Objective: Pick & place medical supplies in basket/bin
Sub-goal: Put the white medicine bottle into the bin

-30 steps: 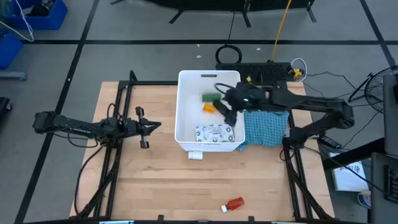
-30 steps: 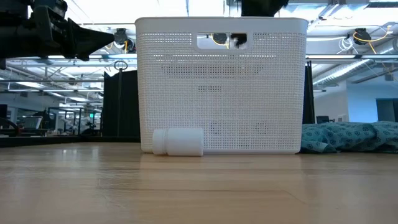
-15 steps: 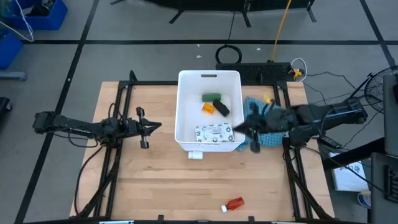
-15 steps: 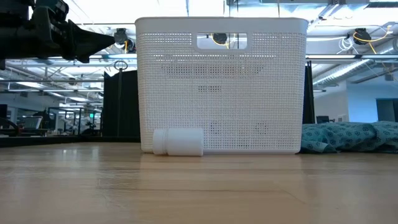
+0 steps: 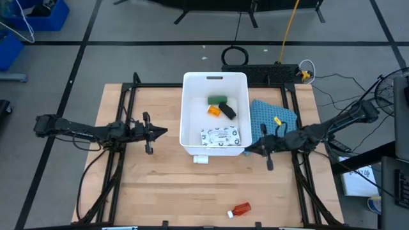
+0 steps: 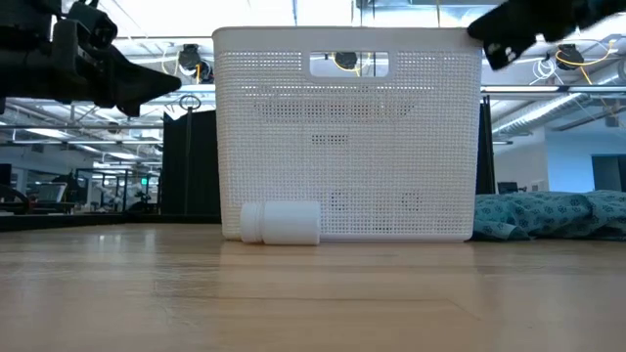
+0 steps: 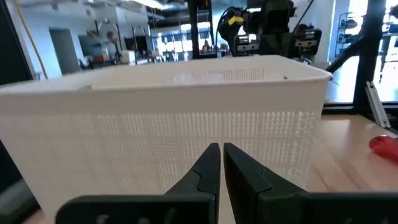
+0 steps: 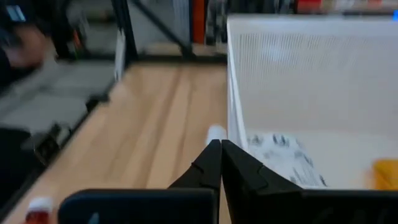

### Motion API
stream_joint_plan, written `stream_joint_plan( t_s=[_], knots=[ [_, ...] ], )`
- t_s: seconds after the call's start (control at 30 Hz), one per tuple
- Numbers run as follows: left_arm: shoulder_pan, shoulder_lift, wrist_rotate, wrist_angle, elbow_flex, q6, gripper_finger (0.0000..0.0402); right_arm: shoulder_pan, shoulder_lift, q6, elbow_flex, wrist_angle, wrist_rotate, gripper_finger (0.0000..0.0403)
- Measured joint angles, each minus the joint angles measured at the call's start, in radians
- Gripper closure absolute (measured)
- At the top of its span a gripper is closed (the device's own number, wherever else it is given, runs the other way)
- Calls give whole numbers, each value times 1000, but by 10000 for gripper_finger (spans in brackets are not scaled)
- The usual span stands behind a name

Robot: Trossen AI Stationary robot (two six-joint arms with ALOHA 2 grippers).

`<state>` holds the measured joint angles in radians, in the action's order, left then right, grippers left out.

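Red white-capped bottle [image 5: 241,209] is lying on the tabletop [image 5: 160,191], well clear of right end effector [image 5: 263,148] | fingers pressed together | light, rigid, likely rolling; grip across body | left end effector [image 5: 151,132] is waiting, closed.

Closed fingers [image 8: 219,163] face the white tub [image 8: 323,56] holding a printed packet [image 8: 283,157].

White tub [image 5: 190,108] holds packet [image 5: 220,137], green block [image 5: 217,99], vial [image 5: 214,110], black block [image 5: 227,111].
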<state>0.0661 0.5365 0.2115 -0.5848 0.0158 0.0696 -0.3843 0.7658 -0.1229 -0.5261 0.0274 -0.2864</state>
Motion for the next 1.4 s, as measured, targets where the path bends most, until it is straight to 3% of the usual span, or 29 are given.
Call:
stream_joint_plan(
  t_s=[0.17,0.37,0.5,0.6,0.8,0.97,1.07,1.17,1.4],
  knots=[
    [0,0,14,5,0,-45,376,-5,-41,65,262,414,2,402],
    [0,0,179,-50,0,-58,376,-4,-46,68,502,701,57,402],
    [0,0,219,-42,3,-77,376,-2,-74,110,500,664,58,402],
    [11,0,243,9,47,-58,376,-2,-102,159,501,702,129,402],
    [141,91,352,380,361,-5,376,-2,-155,218,502,727,223,402],
    [313,303,477,717,660,-15,376,11,-193,221,503,712,236,402],
    [422,456,603,876,803,-54,376,20,-203,209,504,702,236,402],
    [512,587,700,960,937,-86,376,24,-206,207,504,697,236,403],
    [637,882,749,1040,1201,-91,385,24,-208,229,505,710,236,403]
  ],
)
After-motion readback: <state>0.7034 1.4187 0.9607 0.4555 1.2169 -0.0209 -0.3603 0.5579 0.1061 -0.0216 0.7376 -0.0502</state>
